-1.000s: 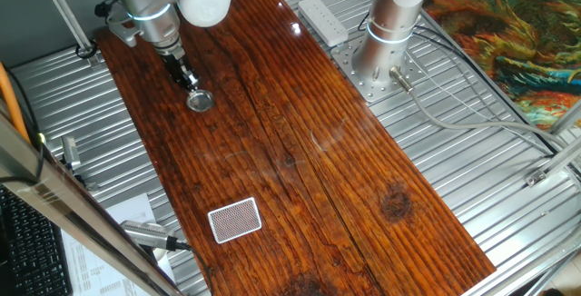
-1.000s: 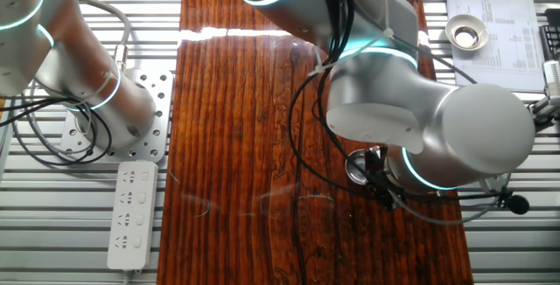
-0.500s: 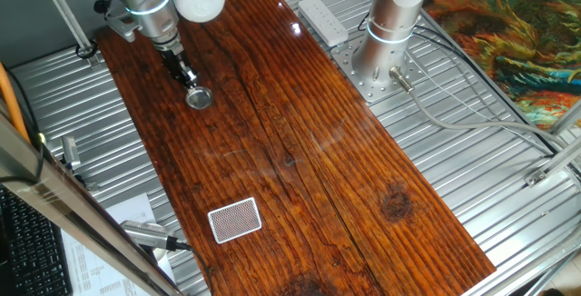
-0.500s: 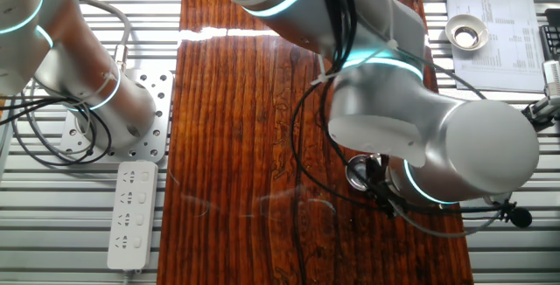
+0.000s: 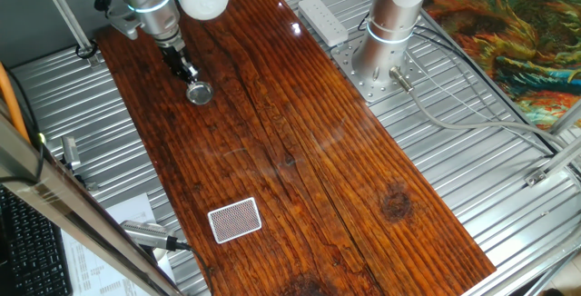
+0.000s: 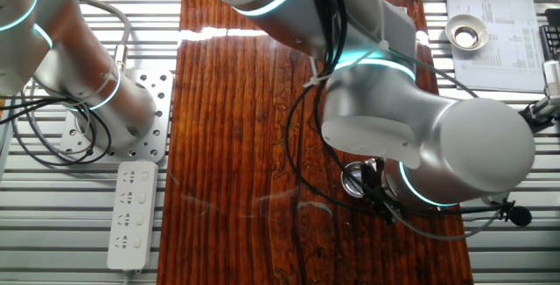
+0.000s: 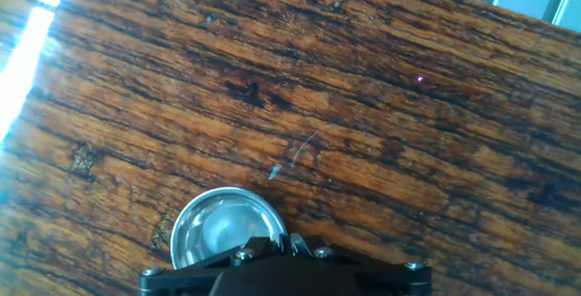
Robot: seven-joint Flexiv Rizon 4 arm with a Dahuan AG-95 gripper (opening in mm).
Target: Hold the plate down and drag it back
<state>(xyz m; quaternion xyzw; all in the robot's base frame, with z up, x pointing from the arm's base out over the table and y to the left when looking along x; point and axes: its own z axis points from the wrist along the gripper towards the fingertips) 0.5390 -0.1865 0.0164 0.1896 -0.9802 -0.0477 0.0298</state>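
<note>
The plate [image 5: 200, 93] is a small shiny silver dish on the dark wooden table [image 5: 300, 151], near its far left end. My gripper [image 5: 192, 83] comes down on the plate's rim from the far side, its fingers pressed together with the thin rim between them. In the other fixed view the plate [image 6: 352, 178] peeks out from under the arm's big grey wrist, and the gripper [image 6: 368, 184] is mostly hidden. In the hand view the plate [image 7: 216, 229] lies at the bottom left and the gripper [image 7: 287, 241] holds its right rim.
A red-and-white patterned card [image 5: 235, 220] lies near the table's front left. A white power strip [image 5: 324, 19] and a second arm's base [image 5: 381, 55] stand off the table's right side. A metal ring [image 6: 466, 31] sits on papers beside the table.
The gripper and the plate under it have slid a short way together toward the table's far end. The card has not moved.
</note>
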